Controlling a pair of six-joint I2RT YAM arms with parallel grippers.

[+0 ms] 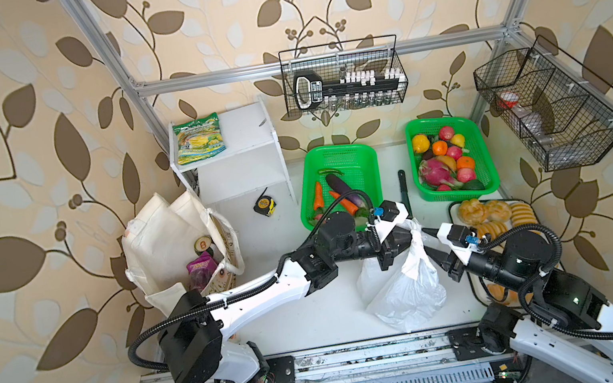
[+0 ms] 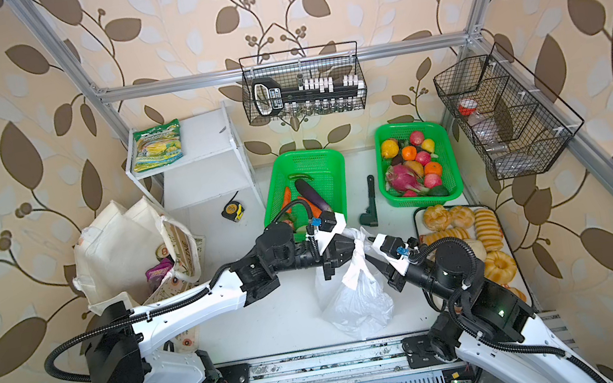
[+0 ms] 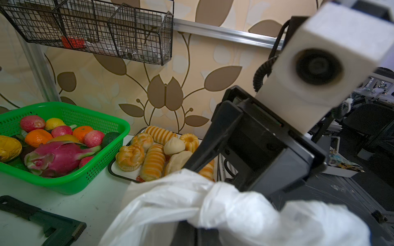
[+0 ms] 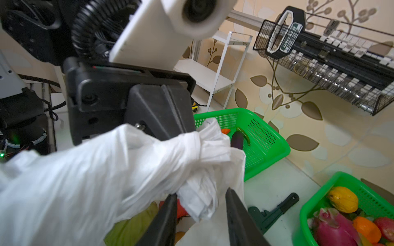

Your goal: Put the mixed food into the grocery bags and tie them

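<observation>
Plastic filled the left gripper (image 4: 187, 130): its jaws were clamped tight on the twisted neck (image 4: 191, 144) of the white bag (image 1: 409, 289). They held the neck up while the bag's base rested on the table (image 1: 317, 317). That hold probably served as an anchor, keeping the neck gathered while the other arm worked the handles into a knot.

The right gripper (image 4: 201, 192) stood partly spread, its jaws on either side of a loose handle (image 4: 200, 204) end. The wad lay against one finger (image 4: 168, 213) but was not pinched, so this gripper held nothing.

Under the neck a green shape (image 4: 132, 225) and a red shape (image 4: 181, 209) showed, likely food already inside. In both top views the two grippers met nose to nose over the bag, in front of the vegetable basket (image 1: 337, 148).

Well to the left the tote (image 1: 160, 234) stood open with the pouch (image 1: 201, 265) and can (image 1: 203, 244) in it, apparently untied.
</observation>
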